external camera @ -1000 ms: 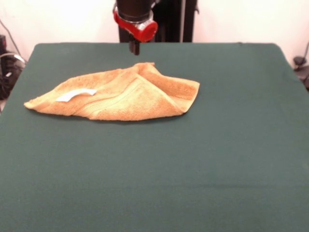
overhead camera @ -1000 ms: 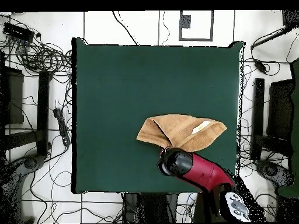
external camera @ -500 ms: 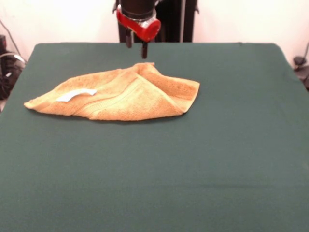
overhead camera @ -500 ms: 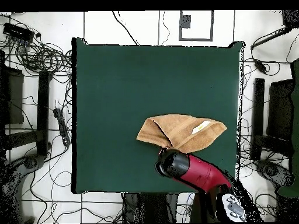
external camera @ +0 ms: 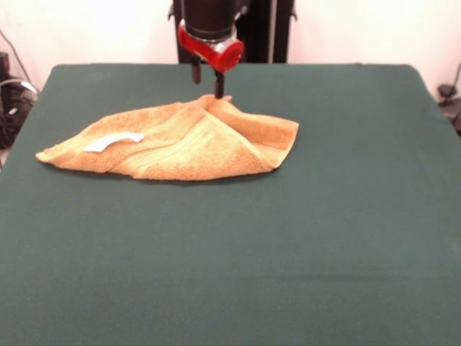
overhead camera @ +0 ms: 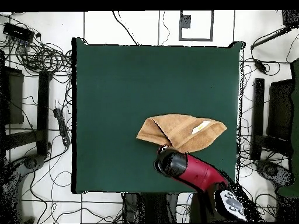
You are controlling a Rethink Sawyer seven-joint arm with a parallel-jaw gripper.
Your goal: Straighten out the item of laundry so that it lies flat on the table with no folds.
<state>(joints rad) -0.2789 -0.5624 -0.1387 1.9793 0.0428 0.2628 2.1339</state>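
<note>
The golden-orange towel (external camera: 180, 140) lies folded over in a rough triangle on the far-left part of the green table (external camera: 302, 245), with its white tag (external camera: 113, 141) facing up near its left end. A folded flap runs from the far peak down to the right corner. My gripper (external camera: 207, 83) is open and empty, and hangs just above the towel's far peak, one finger (external camera: 219, 86) almost at the cloth. In the overhead view the towel (overhead camera: 181, 131) lies on the table (overhead camera: 128, 87) just beyond the red arm's wrist (overhead camera: 171, 163), which hides the fingers.
The robot's black pedestal (external camera: 252, 32) stands behind the table's far edge. Cables (overhead camera: 35, 52) and dark stands (overhead camera: 41, 111) lie on the floor around the table in the overhead view.
The gripper has come down and a little toward the towel's far peak, and its fingers have spread from shut to open. The towel has not moved.
</note>
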